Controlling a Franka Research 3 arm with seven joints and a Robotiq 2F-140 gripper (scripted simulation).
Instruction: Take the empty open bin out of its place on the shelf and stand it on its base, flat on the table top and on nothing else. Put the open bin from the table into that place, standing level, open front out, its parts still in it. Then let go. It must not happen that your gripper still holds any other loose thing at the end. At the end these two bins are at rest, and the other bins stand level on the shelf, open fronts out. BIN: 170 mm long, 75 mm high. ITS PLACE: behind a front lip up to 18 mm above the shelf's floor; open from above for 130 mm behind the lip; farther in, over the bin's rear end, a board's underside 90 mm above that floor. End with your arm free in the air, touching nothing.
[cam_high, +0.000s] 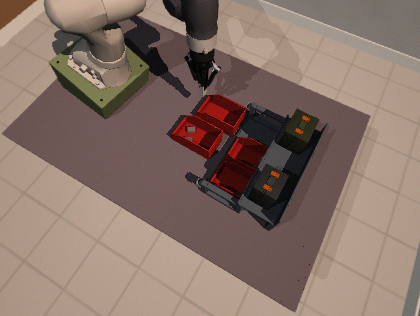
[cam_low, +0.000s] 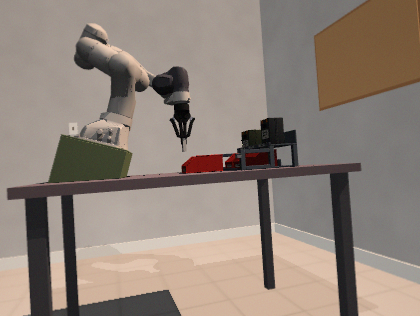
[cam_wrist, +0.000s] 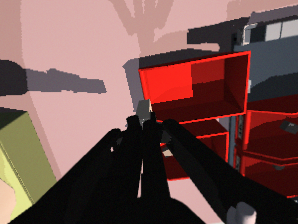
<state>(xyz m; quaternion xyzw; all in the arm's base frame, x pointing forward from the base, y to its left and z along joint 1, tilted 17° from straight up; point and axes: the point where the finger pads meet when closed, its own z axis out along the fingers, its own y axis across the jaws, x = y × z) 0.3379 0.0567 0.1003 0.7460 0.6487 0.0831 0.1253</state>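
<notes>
pincer pinched fully together, nothing between fingers; top view: hangs above table just behind rear wall of empty bin, which stands on table top. loaded bin beside it, touching or nearly so, grey parts inside. shelf slot nearest them looks vacant.

exterior view: pincer well above both bins, tips down.

wrist view: empty bin below and ahead of fingers.

judgement: bins rigid, thin-walled, probably light; loaded one must stay level. grip its rear wall.
</notes>
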